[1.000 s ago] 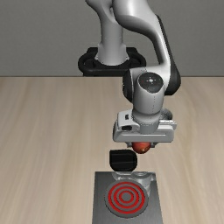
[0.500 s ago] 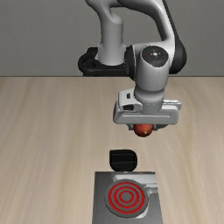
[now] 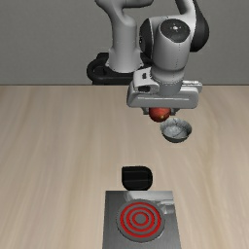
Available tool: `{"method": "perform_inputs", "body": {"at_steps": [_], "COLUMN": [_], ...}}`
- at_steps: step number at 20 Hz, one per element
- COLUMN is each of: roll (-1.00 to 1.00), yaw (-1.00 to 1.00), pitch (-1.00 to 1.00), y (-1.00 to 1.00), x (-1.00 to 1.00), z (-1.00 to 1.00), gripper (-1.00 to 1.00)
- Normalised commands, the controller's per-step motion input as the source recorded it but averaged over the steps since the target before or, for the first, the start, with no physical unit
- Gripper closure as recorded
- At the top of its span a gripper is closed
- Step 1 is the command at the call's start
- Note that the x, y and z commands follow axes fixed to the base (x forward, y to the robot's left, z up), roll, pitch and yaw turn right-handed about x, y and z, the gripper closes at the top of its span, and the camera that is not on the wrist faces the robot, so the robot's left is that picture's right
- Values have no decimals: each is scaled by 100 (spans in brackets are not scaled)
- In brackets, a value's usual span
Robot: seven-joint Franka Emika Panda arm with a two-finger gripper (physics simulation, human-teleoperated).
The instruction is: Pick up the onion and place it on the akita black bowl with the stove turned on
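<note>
Gripper: we see the white-and-grey two-finger gripper (image 3: 162, 110) on the end of the white arm (image 3: 126, 34), pointing down and raised well above the table.
Grip: we read the fingers as pinched on the small reddish-orange round onion (image 3: 159, 114), one on each side. Only the onion's lower part shows under the hand.
Onion: it is carried in the air, off the table, just beside the bowl's far rim and toward the exterior view's left. It is not yet set in the bowl.
Bowl: the small round dark-grey bowl (image 3: 177, 131) with a paler inside sits upright on the table, under the gripper's edge on the exterior view's right.
Stove: the flat grey square stove (image 3: 167, 231) lies at the bottom, well apart from the bowl. Its round burner (image 3: 139, 220) shows bright red rings, so we log it as on.
Black block: a small rounded black block (image 3: 136, 177) sits just beside the stove's far edge. We cannot tell what it is.
Table: a light wooden tabletop (image 3: 49, 136) carries everything.
Base: the black robot base (image 3: 102, 68) sits at the table's far edge.
</note>
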Motion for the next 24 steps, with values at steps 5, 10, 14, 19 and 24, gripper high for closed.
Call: {"method": "perform_inputs", "body": {"at_steps": [5, 10, 14, 19, 24], "roll": [0, 0, 0, 0, 0], "yaw": [0, 0, 0, 0, 0], "pitch": [0, 0, 0, 0, 0], "y": [40, 100, 0, 0, 0], "x": [-60, 0, 0, 0, 0], "z": [0, 0, 0, 0, 0], "gripper": [100, 100, -100, -100, -100]}}
